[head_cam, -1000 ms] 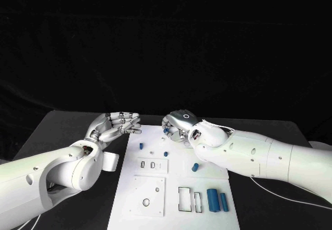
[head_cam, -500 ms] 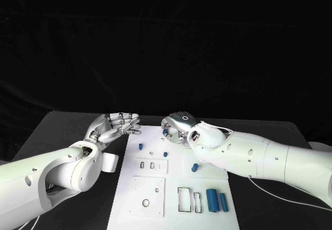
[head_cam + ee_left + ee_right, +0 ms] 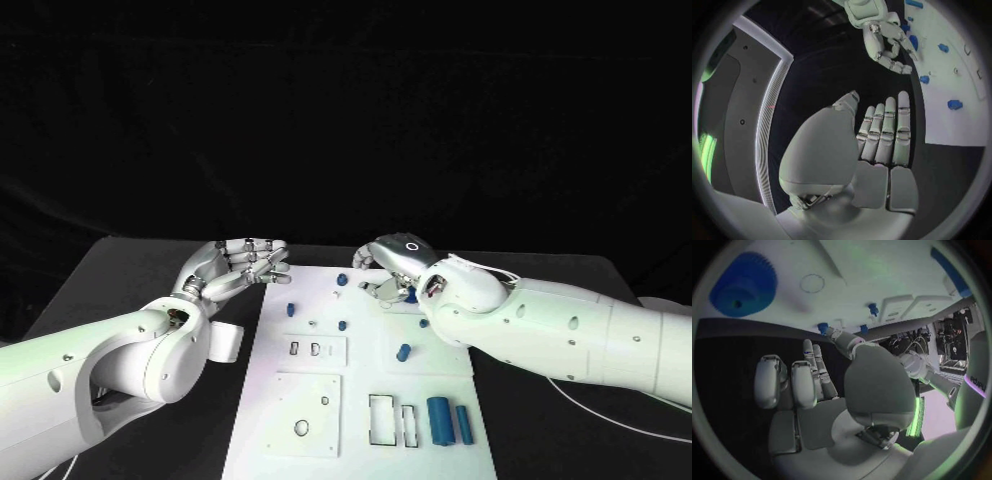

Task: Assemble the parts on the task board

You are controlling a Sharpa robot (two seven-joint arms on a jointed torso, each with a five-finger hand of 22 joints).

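Note:
The white task board (image 3: 368, 385) lies in the middle of the black table. Small blue parts (image 3: 340, 280) (image 3: 290, 308) (image 3: 343, 324) (image 3: 404, 351) stand on its far half, and two blue cylinders (image 3: 440, 420) lie at its near right. A blue gear (image 3: 745, 285) sits on the board under my right hand, near the wrist. My right hand (image 3: 392, 268) hovers over the board's far right with nothing in it. My left hand (image 3: 242, 262) hangs off the board's far left corner, fingers side by side and loosely bent, holding nothing. The left wrist view shows my right hand (image 3: 882, 32) pointing down at the board.
The board has two small slots (image 3: 306, 348), a round hole (image 3: 302, 427) and rectangular cut-outs (image 3: 385, 416) on its near half. Black table surface (image 3: 173, 270) runs round the board on both sides. My two forearms flank the board.
My right hand has moved to the right, away from the far blue part it hung over, which now stands uncovered. The left hand has barely moved.

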